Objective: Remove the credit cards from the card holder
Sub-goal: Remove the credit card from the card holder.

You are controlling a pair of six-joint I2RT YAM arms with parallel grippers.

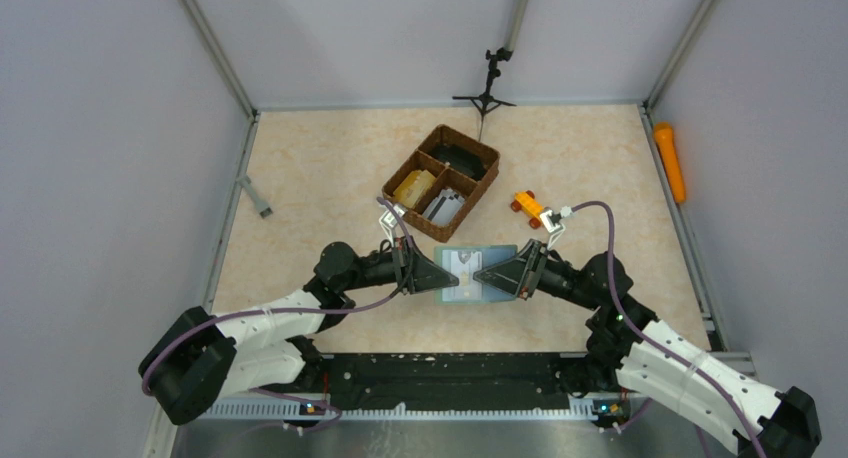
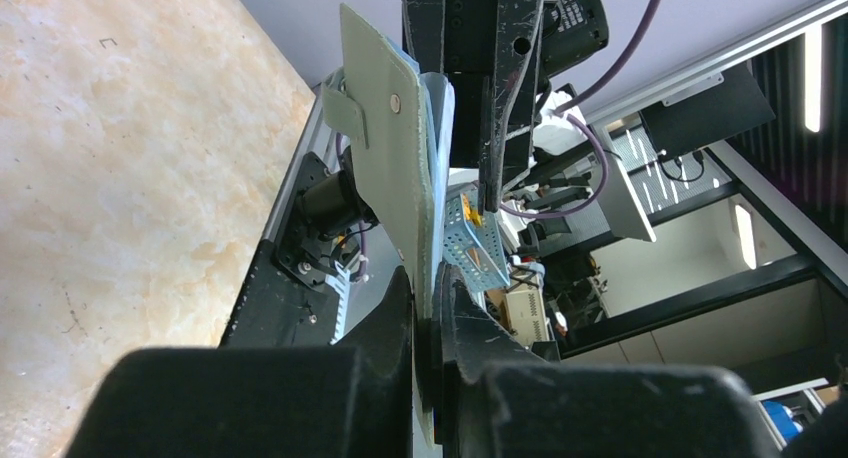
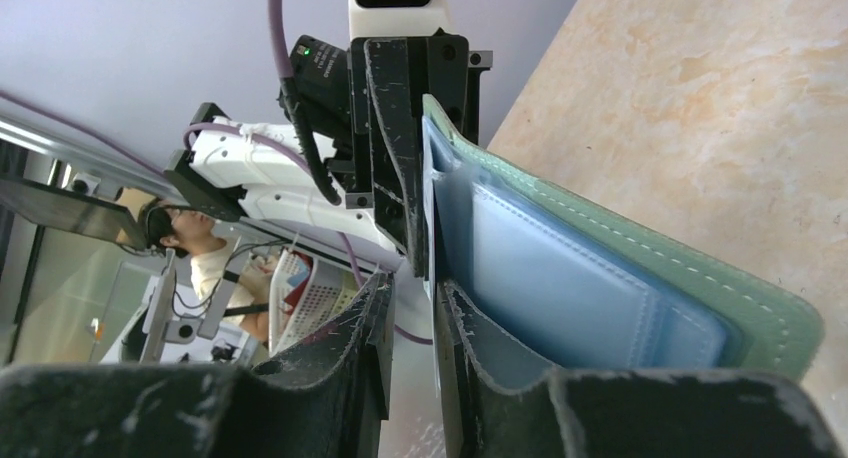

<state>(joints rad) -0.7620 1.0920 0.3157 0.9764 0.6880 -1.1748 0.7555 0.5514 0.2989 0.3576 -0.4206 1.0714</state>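
The card holder (image 1: 482, 259) hangs opened flat, off the counter (image 1: 320, 188), over the middle of its near edge. The left pincer (image 1: 448, 276) is clamped narrow on its left side and the right pincer (image 1: 480, 276) is slightly open at its right. A wicker tray (image 1: 402, 171) sits toward the far edge.

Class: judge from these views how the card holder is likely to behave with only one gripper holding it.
The card holder would probably flop at its fold, being soft stitched material held by the left gripper only. Thin and flat, it is likely light. Its smooth blue pockets may slip.
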